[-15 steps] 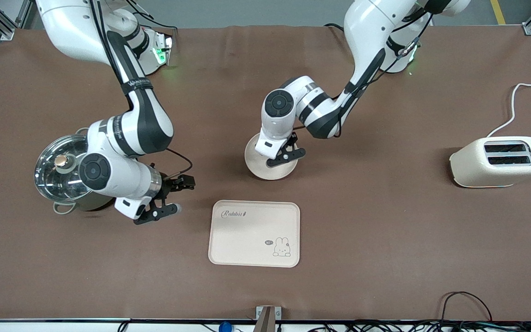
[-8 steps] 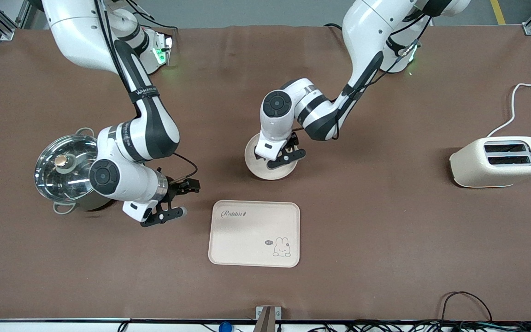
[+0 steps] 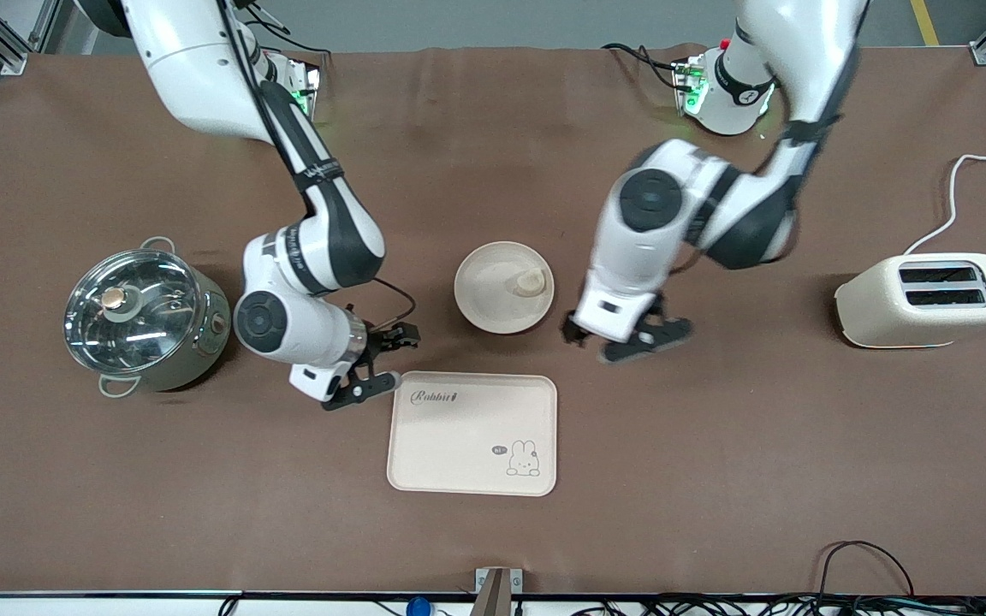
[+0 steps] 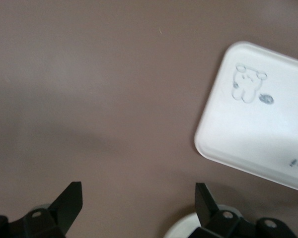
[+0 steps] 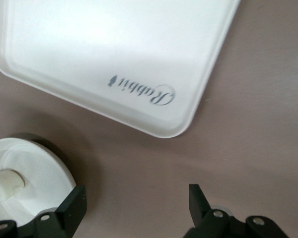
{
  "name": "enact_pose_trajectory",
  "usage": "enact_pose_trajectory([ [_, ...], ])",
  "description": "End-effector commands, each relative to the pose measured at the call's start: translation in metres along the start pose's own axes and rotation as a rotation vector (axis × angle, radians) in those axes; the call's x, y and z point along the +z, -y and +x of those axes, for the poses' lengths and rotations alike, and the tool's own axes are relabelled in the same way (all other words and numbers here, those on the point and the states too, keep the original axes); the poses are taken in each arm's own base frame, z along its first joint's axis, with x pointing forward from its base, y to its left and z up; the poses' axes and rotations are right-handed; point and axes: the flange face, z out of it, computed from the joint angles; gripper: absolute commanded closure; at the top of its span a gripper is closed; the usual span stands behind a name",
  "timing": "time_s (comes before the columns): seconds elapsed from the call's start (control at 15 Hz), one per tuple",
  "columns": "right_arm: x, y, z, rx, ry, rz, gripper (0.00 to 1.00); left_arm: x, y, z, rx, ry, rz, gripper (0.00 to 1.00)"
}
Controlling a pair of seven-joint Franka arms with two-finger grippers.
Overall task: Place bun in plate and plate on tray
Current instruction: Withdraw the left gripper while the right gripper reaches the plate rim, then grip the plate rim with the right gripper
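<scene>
The bun [image 3: 531, 282] lies in the round plate [image 3: 493, 299], close to the rim. The plate stands on the brown table, farther from the front camera than the Rabbit tray [image 3: 472, 433]. My left gripper [image 3: 617, 340] hangs open and empty over bare table beside the plate, toward the left arm's end. My right gripper [image 3: 389, 363] is open and empty by the tray's lettered corner. The right wrist view shows the tray [image 5: 89, 59], plate [image 5: 37, 171] and bun [image 5: 5, 186] past that gripper [image 5: 136, 203]. In the left wrist view that gripper [image 4: 138, 203] faces table beside the tray [image 4: 260, 124].
A steel pot with a glass lid [image 3: 138, 316] stands toward the right arm's end of the table. A cream two-slot toaster [image 3: 925, 299] with a white cord [image 3: 955, 188] stands toward the left arm's end.
The left gripper opened over the plate, left the bun in it, and swung away toward the left arm's end. The right arm moved from beside the pot to the tray's corner.
</scene>
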Motion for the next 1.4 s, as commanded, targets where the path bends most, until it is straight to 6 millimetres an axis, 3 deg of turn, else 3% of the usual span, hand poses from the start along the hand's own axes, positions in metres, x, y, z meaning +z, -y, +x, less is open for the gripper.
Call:
enact_pose_trajectory([
  [0.0, 0.019, 0.029, -0.009, -0.028, 0.028, 0.010, 0.19, -0.027, 0.048, 0.027, 0.138, -0.008, 0.015, 0.00],
  [0.13, 0.029, 0.049, -0.016, -0.053, 0.051, 0.008, 0.26, -0.045, 0.080, 0.043, 0.202, -0.001, 0.031, 0.00],
  [0.33, 0.051, 0.079, -0.032, -0.102, 0.094, 0.016, 0.33, -0.090, 0.127, 0.055, 0.278, 0.018, 0.015, 0.00],
  [0.47, 0.065, 0.089, -0.043, -0.111, 0.122, 0.020, 0.35, -0.132, 0.154, 0.051, 0.315, 0.021, 0.014, 0.00],
  [0.67, 0.079, 0.115, -0.055, -0.130, 0.144, 0.041, 0.37, -0.189, 0.218, 0.045, 0.372, 0.031, 0.028, 0.00],
  [0.73, 0.081, 0.119, -0.057, -0.135, 0.146, 0.039, 0.37, -0.201, 0.235, 0.040, 0.378, 0.041, 0.014, 0.00],
  [0.87, 0.085, 0.116, -0.059, -0.127, 0.146, 0.036, 0.38, -0.228, 0.292, 0.036, 0.347, 0.048, -0.052, 0.00],
  [0.93, 0.084, 0.115, -0.058, -0.125, 0.143, 0.036, 0.38, -0.235, 0.306, 0.030, 0.346, 0.040, -0.054, 0.00],
  [1.07, 0.083, 0.107, -0.055, -0.114, 0.140, 0.036, 0.39, -0.235, 0.316, 0.011, 0.342, 0.026, -0.054, 0.00],
  [1.13, 0.083, 0.104, -0.054, -0.111, 0.140, 0.037, 0.39, -0.232, 0.311, 0.009, 0.347, 0.005, -0.057, 0.00],
  [1.33, 0.097, 0.096, -0.052, -0.102, 0.153, 0.031, 0.42, -0.231, 0.301, 0.025, 0.345, -0.007, -0.058, 0.00],
])
